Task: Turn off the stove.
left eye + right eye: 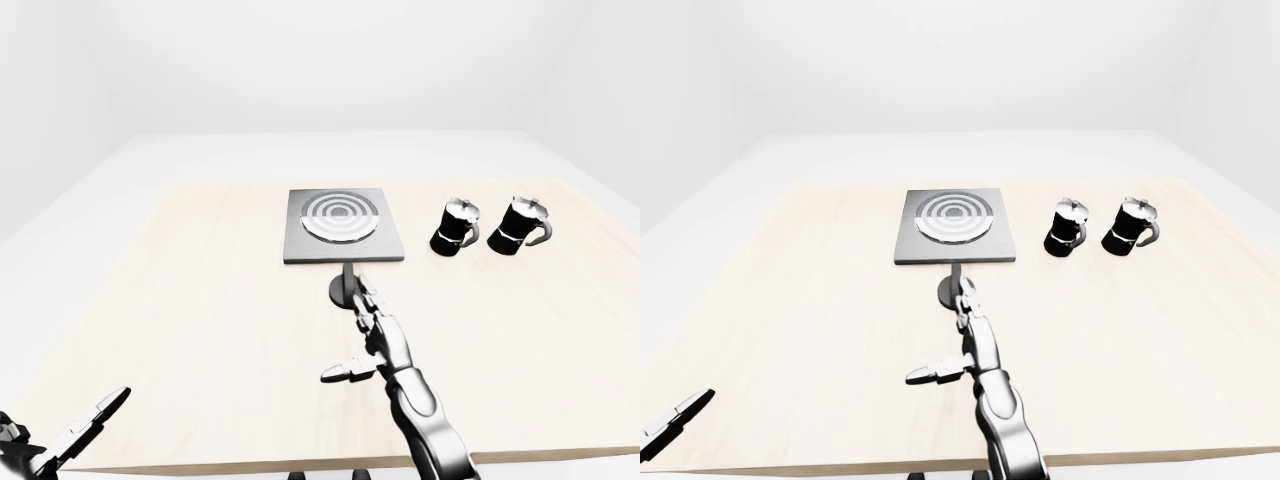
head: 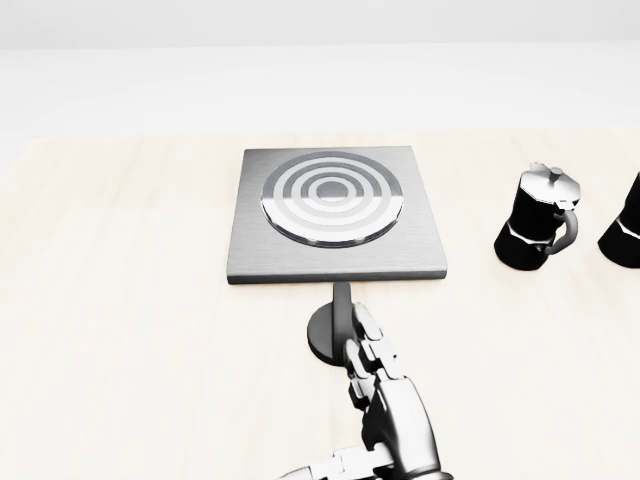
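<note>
The stove (image 2: 250, 240) is a dark square plate with a silver ringed burner (image 2: 335, 195), lying on the table in the upper middle of the head view. Its round dark knob (image 2: 322, 335) sits on a short stem just below the plate's lower edge. My right hand (image 1: 350, 330) reaches up from the bottom. Its fingertips (image 2: 364, 332) rest on the knob's right side, and the thumb (image 1: 338, 374) is spread out to the left, so the hand is open. My left hand (image 1: 85, 425) is open and empty at the bottom left of the left-eye view.
Two black moka pots (image 1: 456, 226) (image 1: 520, 226) stand to the right of the stove. The pale wooden table (image 1: 180, 300) spreads wide around the stove; its near edge runs along the bottom of the eye views. White floor and walls surround it.
</note>
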Robot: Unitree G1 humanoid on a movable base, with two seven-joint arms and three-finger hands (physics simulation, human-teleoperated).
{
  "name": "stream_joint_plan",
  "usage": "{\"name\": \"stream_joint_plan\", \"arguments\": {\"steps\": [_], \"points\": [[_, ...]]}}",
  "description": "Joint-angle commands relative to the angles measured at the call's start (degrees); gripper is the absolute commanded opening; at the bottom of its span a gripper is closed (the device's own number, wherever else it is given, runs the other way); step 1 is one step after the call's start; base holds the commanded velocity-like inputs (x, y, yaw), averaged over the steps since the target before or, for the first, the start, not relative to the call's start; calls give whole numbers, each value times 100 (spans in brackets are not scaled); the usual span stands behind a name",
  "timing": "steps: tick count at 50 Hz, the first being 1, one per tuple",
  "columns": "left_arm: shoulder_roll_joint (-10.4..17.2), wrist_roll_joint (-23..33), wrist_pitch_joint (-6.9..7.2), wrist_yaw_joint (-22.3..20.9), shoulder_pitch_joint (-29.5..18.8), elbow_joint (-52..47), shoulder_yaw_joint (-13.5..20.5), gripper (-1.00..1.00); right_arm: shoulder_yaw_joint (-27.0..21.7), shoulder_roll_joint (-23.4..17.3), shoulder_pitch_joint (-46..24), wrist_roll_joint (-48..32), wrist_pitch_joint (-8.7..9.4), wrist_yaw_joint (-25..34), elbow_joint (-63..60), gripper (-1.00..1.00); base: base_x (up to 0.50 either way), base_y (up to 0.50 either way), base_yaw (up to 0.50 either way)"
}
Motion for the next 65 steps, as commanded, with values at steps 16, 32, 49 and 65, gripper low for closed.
{"name": "stream_joint_plan", "arguments": {"steps": [16, 32, 49, 65], "points": [[3, -18, 0, -7, 18, -49, 11, 100, -126, 12, -10, 96, 0, 68, 364, 100, 0, 0, 0], [10, -1, 0, -10, -7, 34, 7, 100, -523, -34, 54, 395, 0, 7, -26, 100, 0, 0, 0], [17, -3, 0, 6, -1, 32, -9, 100, -532, 132, -758, 219, 0, 118, 587, 100, 0, 0, 0], [14, -31, 48, -16, 1, -54, 28, 100, -804, 327, -1312, 162, 0, 231, 1944, 100, 0, 0, 0]]}}
